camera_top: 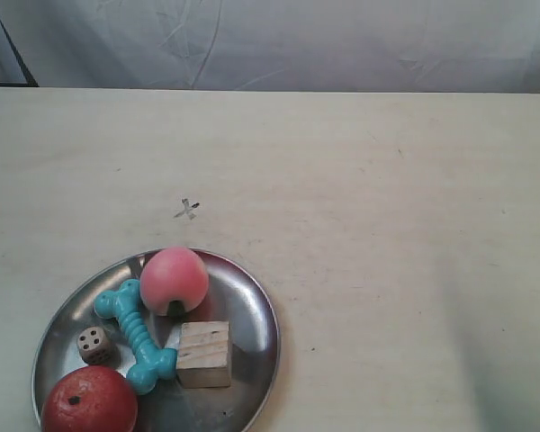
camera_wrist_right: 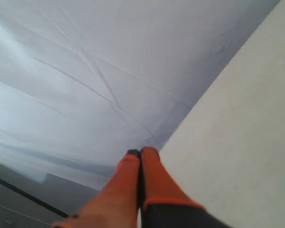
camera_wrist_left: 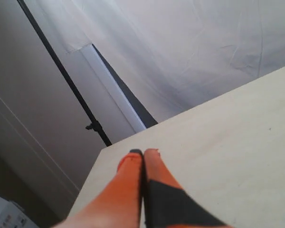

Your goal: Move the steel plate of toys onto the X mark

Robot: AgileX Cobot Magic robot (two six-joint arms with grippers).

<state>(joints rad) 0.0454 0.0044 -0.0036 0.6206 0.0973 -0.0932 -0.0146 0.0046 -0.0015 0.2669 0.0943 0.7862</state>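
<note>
On the steel plate: peach, red ball, teal bone, cube, die; left hand, right hand both together, empty.

The left pincer is closed tight, orange fingers pressed tip to tip, nothing caught between them, a black pad across the base of one finger; the right pincer is closed too, orange fingers flush along their length, gripping nothing.

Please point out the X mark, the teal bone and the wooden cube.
X mark (camera_top: 187,210): exterior view, where its two strokes cross.
teal bone (camera_top: 135,335): exterior view, middle of its shaft.
wooden cube (camera_top: 204,354): exterior view, middle of the block.
</note>
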